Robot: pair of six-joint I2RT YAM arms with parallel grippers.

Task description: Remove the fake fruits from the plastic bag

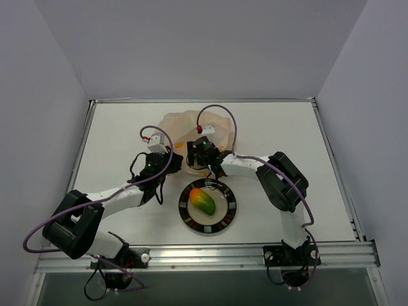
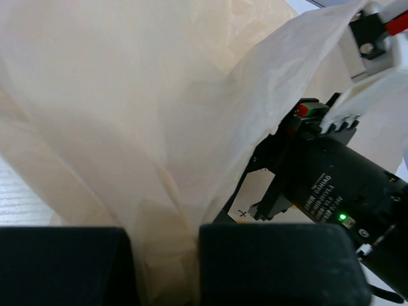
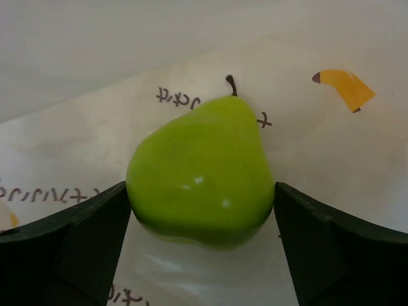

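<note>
On the plate (image 1: 231,207) lay the mango (image 1: 203,201), already out of the bag (image 1: 178,124). The right gripper (image 3: 201,204) flanked a green pear (image 3: 201,166) lying on the bag's printed film; whether it was gripping was unclear. The left gripper (image 2: 166,268) pinched the bag. No third fruit showed.

The plastic bag (image 2: 159,127) is thin, translucent peach film, crinkled and softly matt, with small printed marks. The green pear (image 3: 201,172) is smooth, glossy plastic with bright highlights, and the mango (image 1: 203,201) on the dark-rimmed plate (image 1: 232,205) shines likewise. The table (image 1: 287,134) is matt white, and its near rail (image 1: 210,254) is bare metal.
</note>
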